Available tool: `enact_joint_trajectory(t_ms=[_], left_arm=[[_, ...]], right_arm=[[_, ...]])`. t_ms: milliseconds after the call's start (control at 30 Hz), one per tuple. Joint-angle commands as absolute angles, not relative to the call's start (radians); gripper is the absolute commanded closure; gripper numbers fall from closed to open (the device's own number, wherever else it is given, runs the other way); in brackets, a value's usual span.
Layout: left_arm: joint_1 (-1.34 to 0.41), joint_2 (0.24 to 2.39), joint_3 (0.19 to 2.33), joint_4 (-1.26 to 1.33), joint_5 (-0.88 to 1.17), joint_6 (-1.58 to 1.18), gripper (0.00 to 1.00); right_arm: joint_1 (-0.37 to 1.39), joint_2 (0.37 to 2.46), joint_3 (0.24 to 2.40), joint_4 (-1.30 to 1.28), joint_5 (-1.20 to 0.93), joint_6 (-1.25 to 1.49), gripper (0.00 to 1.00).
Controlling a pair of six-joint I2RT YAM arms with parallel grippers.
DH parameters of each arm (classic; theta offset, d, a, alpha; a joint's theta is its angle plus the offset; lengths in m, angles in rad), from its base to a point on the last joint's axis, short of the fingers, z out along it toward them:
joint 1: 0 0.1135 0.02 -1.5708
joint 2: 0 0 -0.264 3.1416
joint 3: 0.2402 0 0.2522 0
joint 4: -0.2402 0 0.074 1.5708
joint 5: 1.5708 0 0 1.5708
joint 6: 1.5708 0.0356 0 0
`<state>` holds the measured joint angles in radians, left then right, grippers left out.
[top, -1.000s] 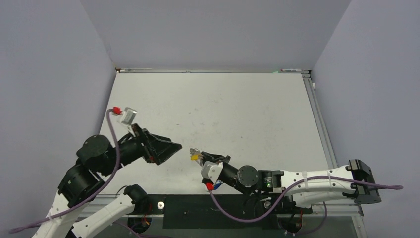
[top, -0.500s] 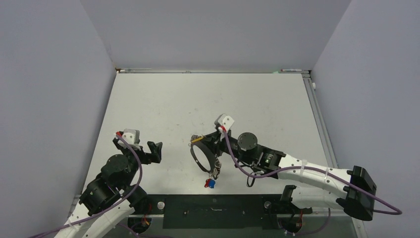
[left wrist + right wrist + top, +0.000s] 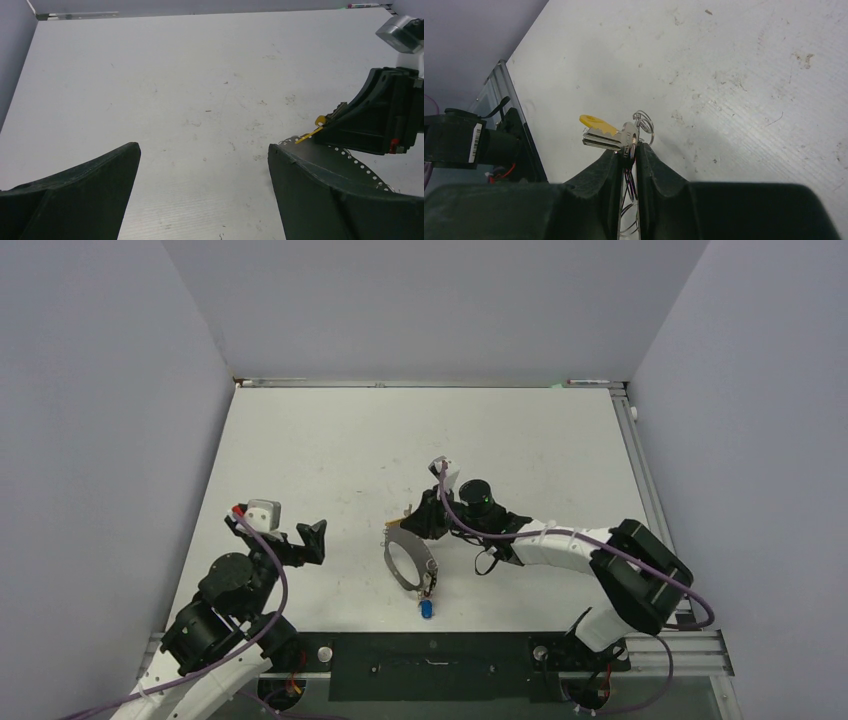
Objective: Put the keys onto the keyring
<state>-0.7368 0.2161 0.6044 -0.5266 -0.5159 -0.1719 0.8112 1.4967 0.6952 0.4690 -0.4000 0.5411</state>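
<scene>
White table | right hand pinches keyring | left hand well apart

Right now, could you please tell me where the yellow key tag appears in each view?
Top external: yellow key tag near centre, at the right gripper tips.
Left wrist: tag far right, mid-height.
Right wrist: tag left of centre, above the fingertips.
Shared landmark: the right gripper, shut on the keyring.

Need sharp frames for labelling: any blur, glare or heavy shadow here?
Top view: even light, keyring small but clear, faint shadows. Left wrist: table sharp, left tool dark, soft. Right wrist: yellow-tagged key sharp, right tool near-black; no strong glare.
</scene>
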Motion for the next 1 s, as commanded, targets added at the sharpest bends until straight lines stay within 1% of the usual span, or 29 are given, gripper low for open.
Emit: enact_joint_trajectory(t_ms=[0,67,100,133,167,200,300,333,433,567,667,733,867,967], left_arm=[[-0.733,0.213,0.602,-0.471,-0.497,-0.158,0.03],[-0.733,0.217,0.601,-0.471,-0.49,-0.158,0.03],[-0.733,0.22,0.602,-0.471,-0.486,-0.159,0.03],[-0.733,0.222,0.603,-0.471,-0.486,-0.159,0.03],[-0.732,0.224,0.603,-0.47,-0.485,-0.16,0.03],[-0.733,0.225,0.603,-0.47,-0.484,-0.161,0.03],[-0.732,0.228,0.604,-0.47,-0.48,-0.162,0.03],[-0.732,0.229,0.604,-0.47,-0.477,-0.163,0.03],[-0.731,0.232,0.604,-0.471,-0.475,-0.164,0.03],[-0.732,0.225,0.604,-0.472,-0.479,-0.166,0.03],[-0.732,0.221,0.603,-0.472,-0.48,-0.167,0.03],[-0.732,0.223,0.604,-0.472,-0.479,-0.167,0.03],[-0.731,0.233,0.606,-0.471,-0.475,-0.167,0.03],[-0.73,0.232,0.605,-0.471,-0.473,-0.167,0.03]], right_arm=[[0.768,1.577,0.718,0.653,-0.498,0.62,0.95],[0.749,1.626,0.735,0.642,-0.503,0.626,0.93],[0.737,1.652,0.744,0.628,-0.505,0.63,0.91],[0.726,1.679,0.76,0.61,-0.508,0.629,0.87],[0.715,1.699,0.772,0.593,-0.506,0.628,0.81],[0.704,1.721,0.779,0.587,-0.502,0.629,0.71],[0.664,1.781,0.828,0.519,-0.479,0.617,0.29],[0.653,1.797,0.863,0.456,-0.457,0.596,0.24],[0.646,1.81,0.952,0.288,-0.335,0.512,0.22],[0.648,1.762,1.009,0.14,-0.122,0.429,0.21],[0.653,1.688,0.993,0.103,-0.017,0.386,0.21],[0.668,1.63,0.963,0.101,-0.003,0.37,0.2],[0.792,1.53,0.95,0.038,0.173,0.34,0.19],[0.904,1.493,0.961,-0.055,0.256,0.406,0.19]])
